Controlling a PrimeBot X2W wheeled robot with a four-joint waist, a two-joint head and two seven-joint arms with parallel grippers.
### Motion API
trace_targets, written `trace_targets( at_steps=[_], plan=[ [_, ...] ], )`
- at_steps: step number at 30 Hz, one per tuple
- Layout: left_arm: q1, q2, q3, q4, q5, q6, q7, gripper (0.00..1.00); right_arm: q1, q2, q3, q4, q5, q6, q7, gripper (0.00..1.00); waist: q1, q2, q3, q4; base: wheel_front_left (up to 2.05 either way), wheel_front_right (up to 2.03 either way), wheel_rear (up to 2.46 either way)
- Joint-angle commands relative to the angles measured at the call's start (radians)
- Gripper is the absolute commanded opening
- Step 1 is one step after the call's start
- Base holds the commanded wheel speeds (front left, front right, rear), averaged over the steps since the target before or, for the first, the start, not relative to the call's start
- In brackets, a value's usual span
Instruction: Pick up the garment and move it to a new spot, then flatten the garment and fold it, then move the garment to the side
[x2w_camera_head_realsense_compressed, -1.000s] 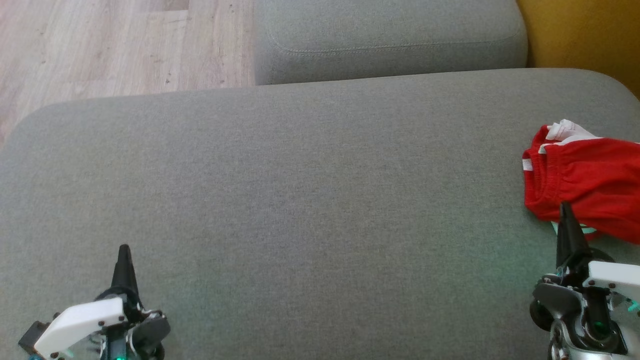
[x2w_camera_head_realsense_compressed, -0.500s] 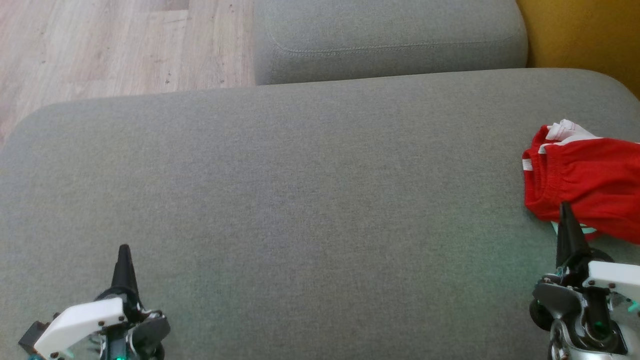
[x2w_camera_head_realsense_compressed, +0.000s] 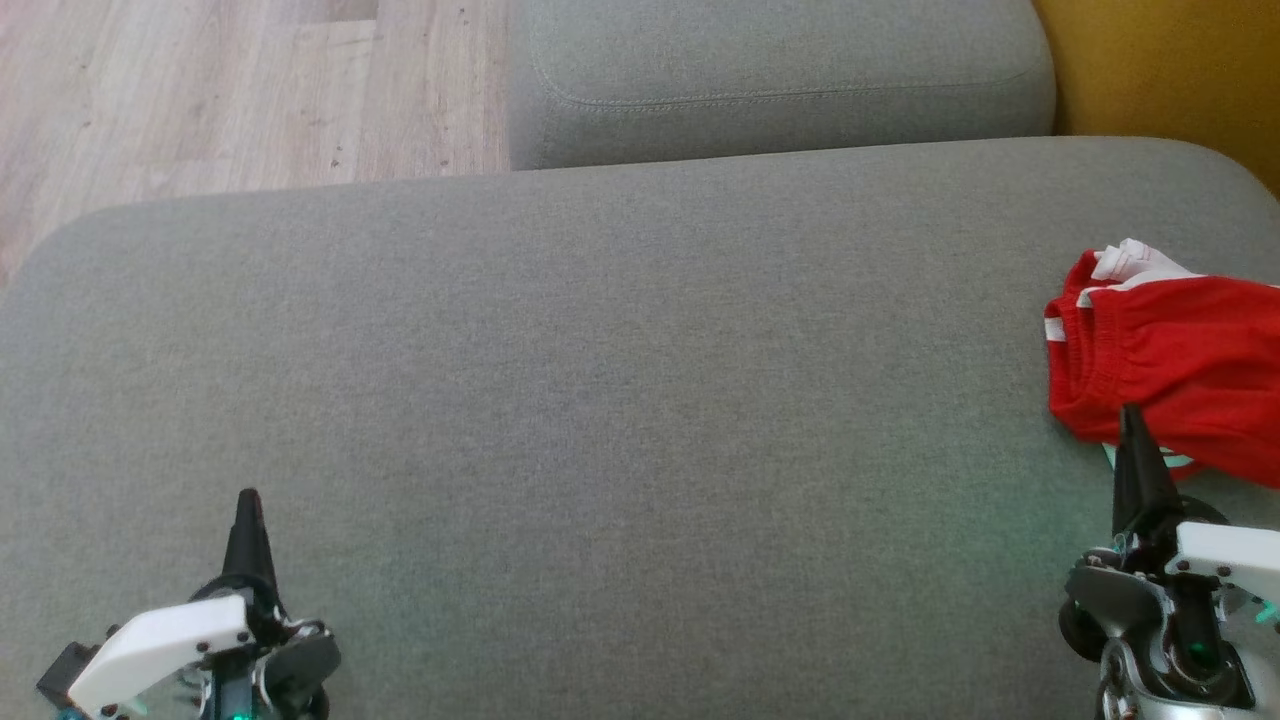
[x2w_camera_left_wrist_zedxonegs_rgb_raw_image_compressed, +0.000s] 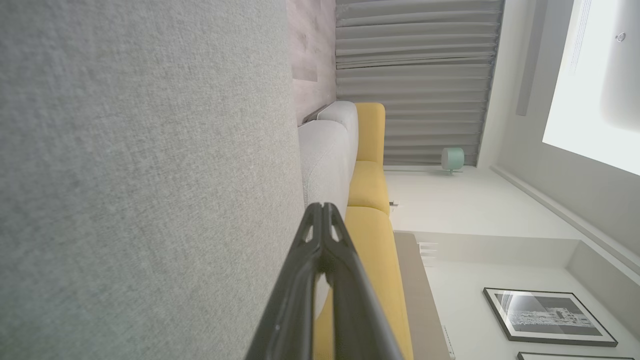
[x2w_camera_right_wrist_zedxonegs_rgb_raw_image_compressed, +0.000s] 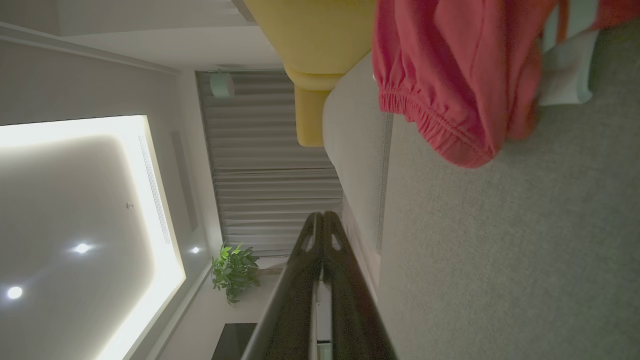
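The garment (x2w_camera_head_realsense_compressed: 1170, 365) is red with white trim and an elastic waistband, lying bunched at the right edge of the grey sofa cushion (x2w_camera_head_realsense_compressed: 620, 400). In the right wrist view the garment (x2w_camera_right_wrist_zedxonegs_rgb_raw_image_compressed: 450, 75) lies ahead and to the right of my fingers. My right gripper (x2w_camera_head_realsense_compressed: 1133, 415) is shut with nothing in it, its tip just at the garment's near edge; in its own wrist view the right gripper (x2w_camera_right_wrist_zedxonegs_rgb_raw_image_compressed: 322, 216) has its fingers pressed together. My left gripper (x2w_camera_head_realsense_compressed: 247, 497) sits at the lower left, shut and empty, far from the garment. From its wrist camera the left gripper (x2w_camera_left_wrist_zedxonegs_rgb_raw_image_compressed: 322, 206) shows its fingers closed.
A second grey cushion (x2w_camera_head_realsense_compressed: 780, 80) lies beyond the main one. Wooden floor (x2w_camera_head_realsense_compressed: 200, 90) shows at the upper left. A yellow seat (x2w_camera_head_realsense_compressed: 1170, 70) borders the upper right, and the yellow seat (x2w_camera_left_wrist_zedxonegs_rgb_raw_image_compressed: 370, 190) also runs beyond the cushion in the left wrist view.
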Motion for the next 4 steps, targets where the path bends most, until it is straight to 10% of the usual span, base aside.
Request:
trace_targets(
  at_steps=[1,4],
  plan=[
    [-0.047,0.007,0.040,-0.037,-0.006,-0.007,0.003,0.00,-0.022,-0.004,0.020,-0.039,0.007,-0.001,0.006,0.00,0.0000,0.0000,0.000,0.000,0.00,0.00,0.00],
    [-0.047,0.007,0.040,-0.037,-0.006,-0.007,0.003,0.00,-0.022,-0.004,0.020,-0.039,0.007,-0.001,0.006,0.00,0.0000,0.0000,0.000,0.000,0.00,0.00,0.00]
  ],
)
